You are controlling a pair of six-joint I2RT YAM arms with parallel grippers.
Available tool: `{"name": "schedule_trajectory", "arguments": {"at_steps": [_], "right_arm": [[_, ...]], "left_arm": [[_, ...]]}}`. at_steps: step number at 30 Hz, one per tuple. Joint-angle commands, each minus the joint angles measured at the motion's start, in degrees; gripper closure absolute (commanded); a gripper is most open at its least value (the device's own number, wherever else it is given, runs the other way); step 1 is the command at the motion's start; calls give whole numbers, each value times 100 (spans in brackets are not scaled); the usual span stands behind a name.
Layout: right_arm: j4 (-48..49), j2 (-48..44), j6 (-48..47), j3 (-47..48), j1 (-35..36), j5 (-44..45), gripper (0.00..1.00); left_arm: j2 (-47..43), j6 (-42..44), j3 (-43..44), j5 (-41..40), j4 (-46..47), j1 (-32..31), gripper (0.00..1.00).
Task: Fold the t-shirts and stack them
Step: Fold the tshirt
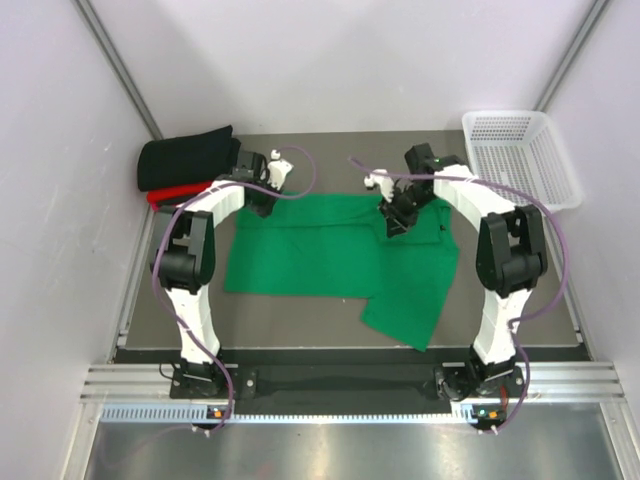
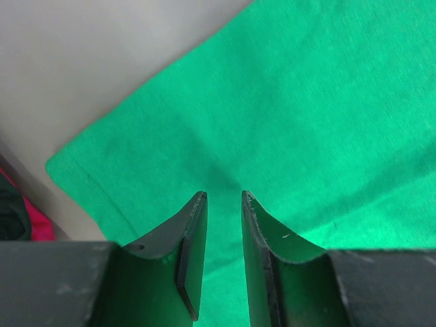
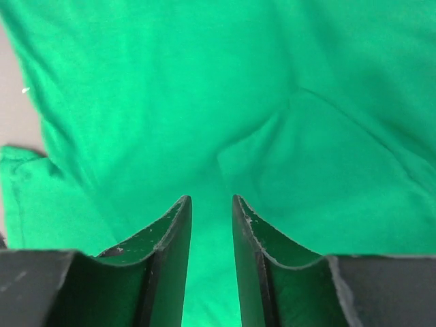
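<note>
The bright green t-shirt (image 1: 330,255) lies spread and partly folded in the middle of the table, one flap reaching toward the front right. My left gripper (image 1: 262,200) hovers over its back left corner, open and empty; in the left wrist view (image 2: 223,196) the green cloth (image 2: 306,102) and its hemmed edge lie under the fingers. My right gripper (image 1: 392,225) is over the shirt's back right part, open and empty (image 3: 211,199), above creased green cloth (image 3: 204,88). The black t-shirt (image 1: 185,158) lies folded at the back left on the red t-shirt (image 1: 175,192).
A white mesh basket (image 1: 520,155) stands at the back right corner. Bare grey table (image 1: 300,325) shows in front of the green shirt. White walls close in the left, back and right sides. A strip of red cloth (image 2: 30,211) shows at the left wrist view's edge.
</note>
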Motion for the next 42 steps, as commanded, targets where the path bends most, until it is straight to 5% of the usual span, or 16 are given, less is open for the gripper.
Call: {"name": "schedule_trajectory", "arguments": {"at_steps": [1,11,17,42], "right_arm": [[268,-681,108,-524,561,281,68],[725,459,697,1267,-1071,738,70],[840,803,653,1462,-1530,888,68],[-584,-392,-261,-375,-2066,-16,66]], "left_arm": [[178,86,360,-56,255,-22,68],[530,157,905,-232,220,-5,68],[776,315,1099,-618,369,22,71],[741,596,1082,-944,431,4,73]]}}
